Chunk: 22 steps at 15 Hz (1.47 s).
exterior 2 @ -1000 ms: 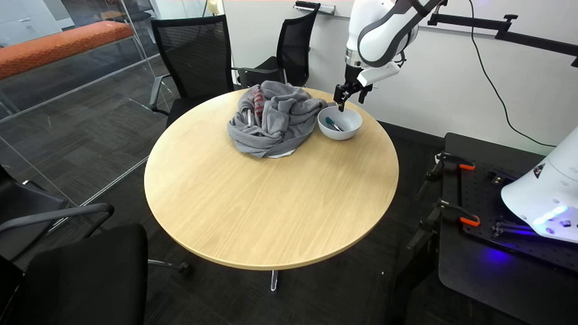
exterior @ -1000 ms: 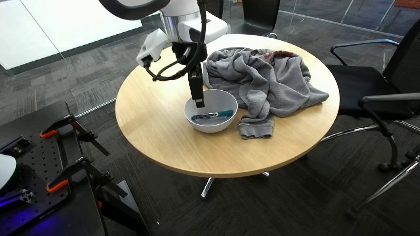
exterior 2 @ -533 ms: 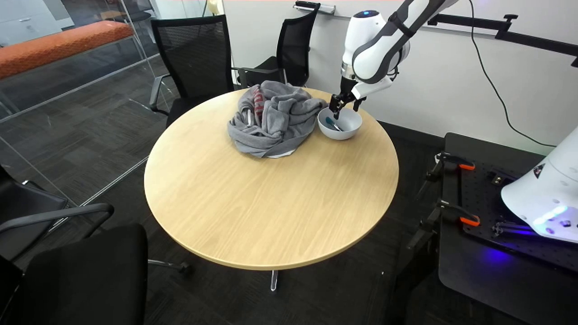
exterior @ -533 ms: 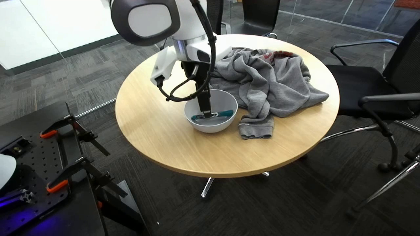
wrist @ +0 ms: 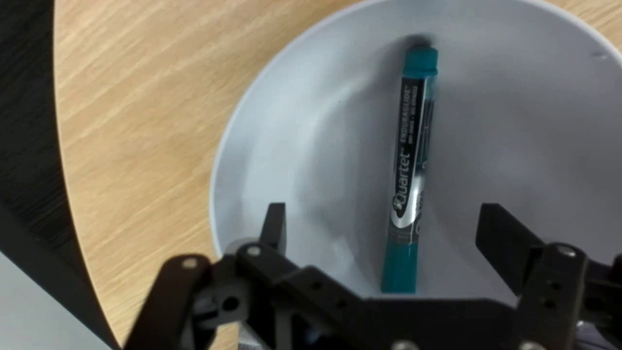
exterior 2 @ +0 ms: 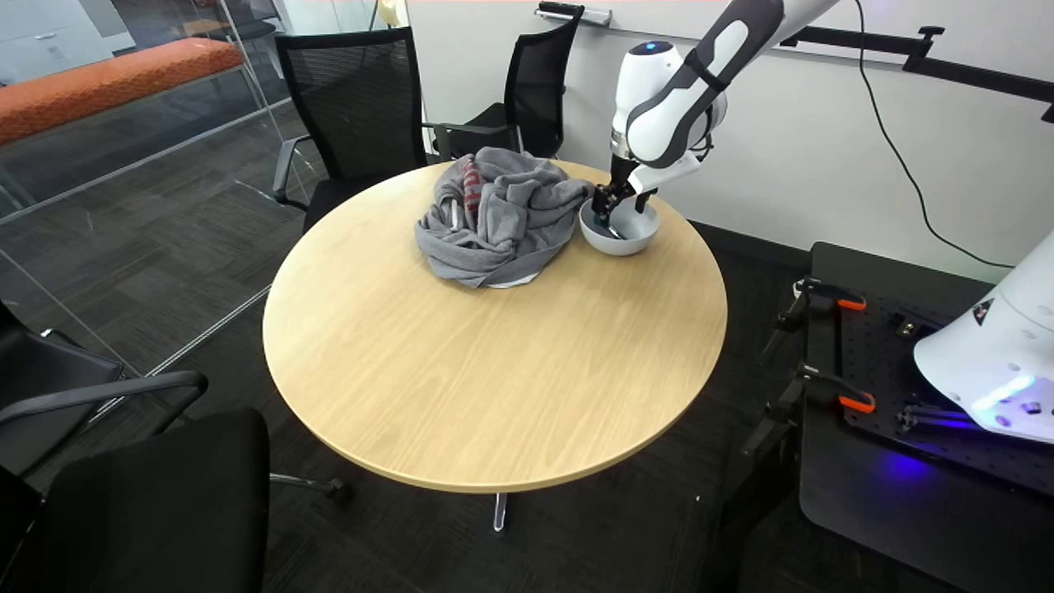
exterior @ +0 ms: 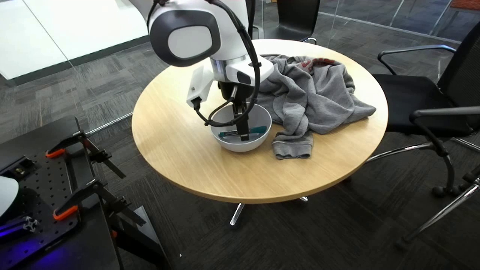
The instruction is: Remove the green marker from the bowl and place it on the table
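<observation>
Inside the bowl (wrist: pixel 291 146) my claw (wrist: pixel 382 214) stood spread to either side of the marker (wrist: pixel 411 146), which lay there ungripped and which I judged light, stiff and slick, best pinched across its middle.

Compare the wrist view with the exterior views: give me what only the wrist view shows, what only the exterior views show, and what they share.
Only the wrist view: legible lettering, "Quartet", on the green marker.

Only the exterior views: black chairs, clamps with orange parts, and the robot's white arm.

Shared: the marker lying in the white bowl, the table, and the black jaws.
</observation>
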Each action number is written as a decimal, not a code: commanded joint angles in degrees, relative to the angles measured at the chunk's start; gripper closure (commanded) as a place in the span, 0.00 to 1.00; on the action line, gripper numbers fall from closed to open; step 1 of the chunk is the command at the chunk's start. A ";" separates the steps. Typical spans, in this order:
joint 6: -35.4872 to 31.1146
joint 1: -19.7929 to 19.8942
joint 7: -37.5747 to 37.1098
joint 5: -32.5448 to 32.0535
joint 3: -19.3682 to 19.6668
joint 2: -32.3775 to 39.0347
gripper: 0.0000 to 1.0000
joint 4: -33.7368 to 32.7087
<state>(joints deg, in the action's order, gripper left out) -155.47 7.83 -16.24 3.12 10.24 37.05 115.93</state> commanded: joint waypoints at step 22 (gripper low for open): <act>0.72 -1.74 -0.13 1.55 0.38 0.25 0.95 -2.74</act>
<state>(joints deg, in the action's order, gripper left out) -155.38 7.42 -16.21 3.61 10.04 42.91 108.54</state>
